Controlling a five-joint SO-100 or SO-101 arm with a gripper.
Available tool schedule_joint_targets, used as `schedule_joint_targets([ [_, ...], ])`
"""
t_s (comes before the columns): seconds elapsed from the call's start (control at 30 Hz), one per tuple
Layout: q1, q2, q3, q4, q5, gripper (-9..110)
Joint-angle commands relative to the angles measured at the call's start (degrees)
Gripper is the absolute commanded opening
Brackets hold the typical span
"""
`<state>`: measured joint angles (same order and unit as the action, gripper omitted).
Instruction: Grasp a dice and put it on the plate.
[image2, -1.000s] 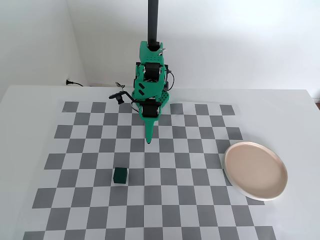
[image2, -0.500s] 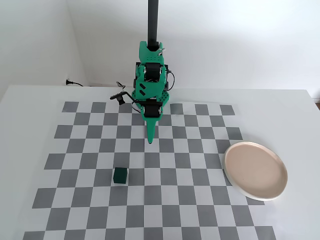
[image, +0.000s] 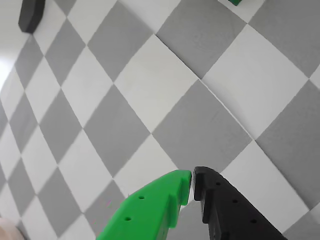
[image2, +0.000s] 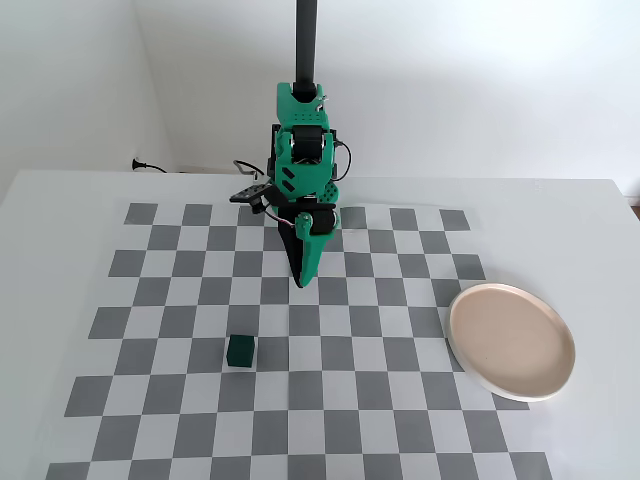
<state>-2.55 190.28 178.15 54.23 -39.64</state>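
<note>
The dice (image2: 240, 350) is a small dark green cube on the checkered mat, in front and to the left of the arm in the fixed view. Only its corner shows at the top edge of the wrist view (image: 234, 2). The plate (image2: 512, 340) is round and pale pinkish-beige with a white rim, and lies at the mat's right edge, empty. Only its edge shows at the bottom left of the wrist view. My gripper (image: 192, 182) has one green and one black finger, tips together with nothing between them. It points down above the mat (image2: 300, 280), apart from the dice.
A grey-and-white checkered mat (image2: 330, 400) covers a white table. The arm's base (image2: 300, 190) stands at the mat's far edge by a white wall. A dark object (image: 31, 14) lies at the top left of the wrist view.
</note>
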Motion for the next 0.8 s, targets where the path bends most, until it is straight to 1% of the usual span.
schedule_joint_targets([
  [0.0,-0.09,0.79,-0.88,0.35,-10.99,-4],
  [0.27,1.05,0.79,-0.88,-0.97,-35.95,-4],
  [0.47,1.76,0.79,-1.05,-3.6,-51.5,-4],
  [0.57,2.72,0.88,-0.97,-9.14,-55.46,-3],
  [0.67,3.08,0.88,-1.05,-14.85,-57.39,2],
  [0.77,3.08,0.88,-1.14,-16.88,-59.59,6],
])
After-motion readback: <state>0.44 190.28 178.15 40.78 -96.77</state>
